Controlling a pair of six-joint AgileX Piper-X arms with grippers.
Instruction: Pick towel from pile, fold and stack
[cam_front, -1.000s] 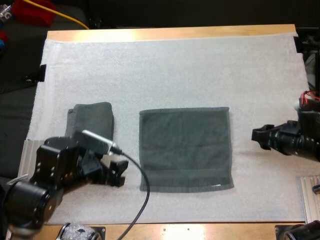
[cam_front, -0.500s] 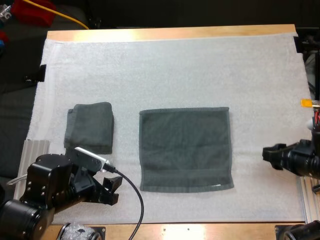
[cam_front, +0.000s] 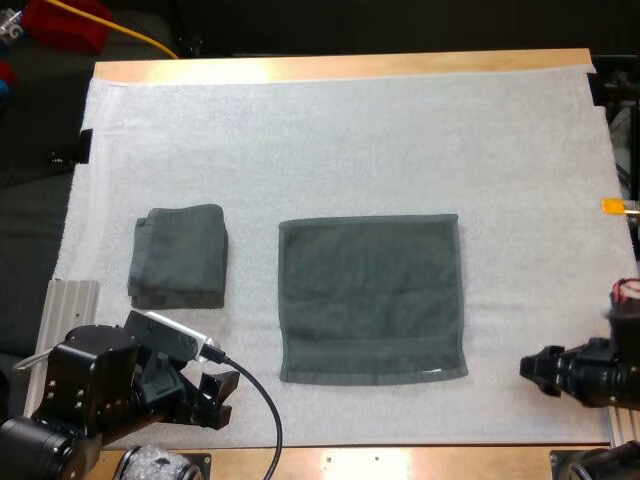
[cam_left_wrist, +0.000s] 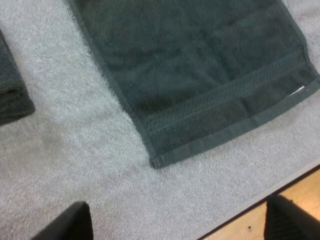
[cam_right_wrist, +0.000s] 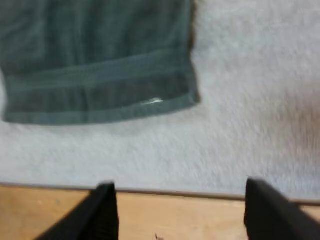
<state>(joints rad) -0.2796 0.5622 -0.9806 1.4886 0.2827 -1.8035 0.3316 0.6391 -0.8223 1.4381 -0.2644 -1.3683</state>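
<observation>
Fold step pending: flat dark grey-green cloth towel (cam_front: 370, 298) lies spread, folded dark towel stack (cam_front: 179, 255) left of it. Off its near corners, left tool (cam_front: 222, 398) and right tool (cam_front: 530, 372) both apart, empty. Next, I'd say: pinch those corners.

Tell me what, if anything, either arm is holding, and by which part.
Nothing is held. Both pairs of jaws stand open over the mat, clear of the flat towel and the folded towel.
</observation>
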